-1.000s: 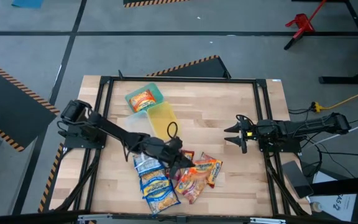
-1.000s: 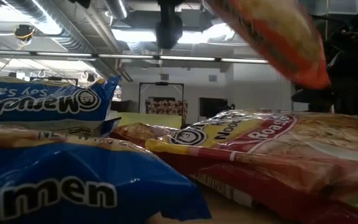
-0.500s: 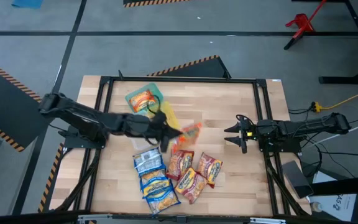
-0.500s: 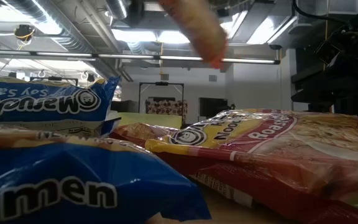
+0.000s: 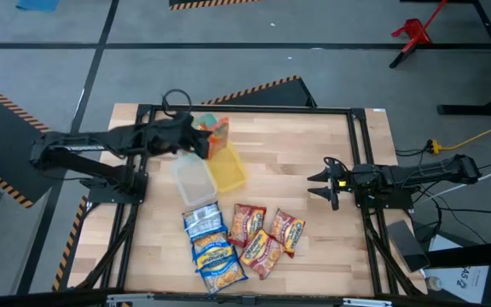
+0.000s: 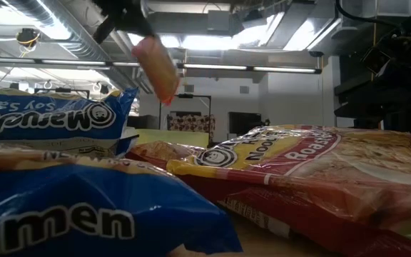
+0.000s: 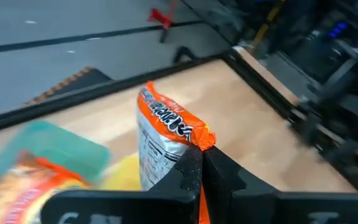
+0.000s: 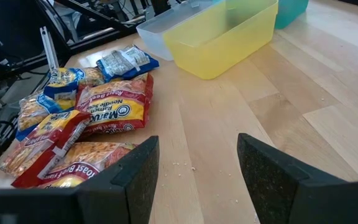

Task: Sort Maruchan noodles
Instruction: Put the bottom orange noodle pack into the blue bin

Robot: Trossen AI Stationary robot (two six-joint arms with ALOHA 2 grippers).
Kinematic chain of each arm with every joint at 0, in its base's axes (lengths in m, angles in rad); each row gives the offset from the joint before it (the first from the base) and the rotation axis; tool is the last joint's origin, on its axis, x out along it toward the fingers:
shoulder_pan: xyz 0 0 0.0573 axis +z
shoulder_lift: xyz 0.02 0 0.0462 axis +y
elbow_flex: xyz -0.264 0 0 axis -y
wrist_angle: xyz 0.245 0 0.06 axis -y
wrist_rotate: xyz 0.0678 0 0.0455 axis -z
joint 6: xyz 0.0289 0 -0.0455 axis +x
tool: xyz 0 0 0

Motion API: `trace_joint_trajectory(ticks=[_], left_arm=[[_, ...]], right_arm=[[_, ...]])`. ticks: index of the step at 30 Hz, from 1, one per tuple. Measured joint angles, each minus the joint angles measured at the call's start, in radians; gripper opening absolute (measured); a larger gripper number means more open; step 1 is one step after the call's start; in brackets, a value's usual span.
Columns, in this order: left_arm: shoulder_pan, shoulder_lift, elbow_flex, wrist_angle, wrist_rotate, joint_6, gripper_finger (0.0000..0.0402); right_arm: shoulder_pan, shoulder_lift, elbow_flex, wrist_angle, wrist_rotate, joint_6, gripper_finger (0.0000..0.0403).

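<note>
On my counter (image 5: 314, 153) six packets (image 5: 241, 243) lie unsorted near the front edge, beside the clear tub (image 5: 194, 181) and yellow tub (image 5: 227, 169). My left jaws (image 7: 199, 163) pinch an orange packet (image 7: 165, 140) above the green tub (image 5: 218, 125), which my wrist view shows holding another. My right jaws (image 8: 194, 165) wait spread.

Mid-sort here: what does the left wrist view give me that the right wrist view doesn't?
Only the left wrist view shows the left gripper shut on the orange packet, above the green container, which already holds another orange packet. Only the right wrist view shows the packets on the table, the clear container and the open right gripper. Both show the yellow container and the wooden table.
</note>
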Motion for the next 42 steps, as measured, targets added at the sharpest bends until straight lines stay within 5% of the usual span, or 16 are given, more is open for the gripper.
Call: trace_joint_trajectory(ticks=[9,20,42], left_arm=[[0.258,-0.098,-0.084,0.019,0.160,-0.002,0.0000],[0.503,-0.203,-0.391,0.353,0.398,-0.112,0.0000],[0.575,-0.199,-0.597,0.482,0.402,-0.200,0.0000]], right_arm=[[0.000,0.000,0.000,0.000,0.000,0.000,0.0207],[0.000,0.000,0.000,0.000,0.000,0.006,0.0207],[0.000,0.000,0.000,0.000,0.000,0.008,0.0207]])
